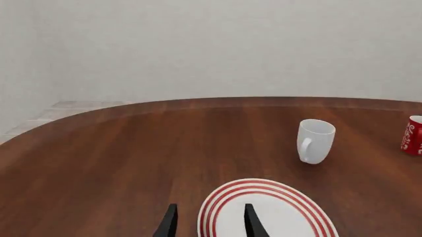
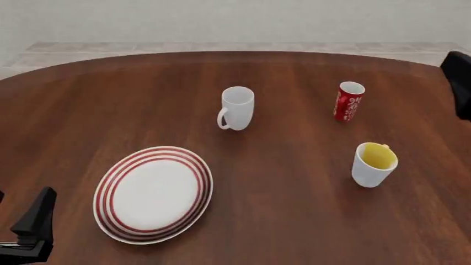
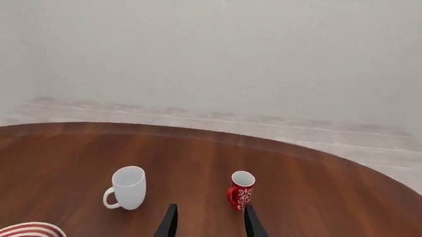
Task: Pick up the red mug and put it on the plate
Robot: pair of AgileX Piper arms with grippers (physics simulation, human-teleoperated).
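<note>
The red mug [image 2: 349,101] with white lettering stands upright at the far right of the table. It also shows in the right wrist view [image 3: 241,190] and at the edge of the left wrist view [image 1: 413,135]. The plate [image 2: 110,182], white with red rings, lies at the near left and holds nothing. My left gripper [image 1: 209,223] is open and empty, just short of the plate's rim [image 1: 264,183]. My right gripper [image 3: 209,222] is open and empty, high and well back from the red mug, which sits just off one finger [image 3: 250,221].
A plain white handled mug [image 2: 237,108] stands at mid-table between the plate and the red mug. A white mug with yellow inside [image 2: 374,164] stands nearer than the red mug. The right arm [image 2: 458,83] shows at the right edge, the left arm [image 2: 31,226] at the bottom left.
</note>
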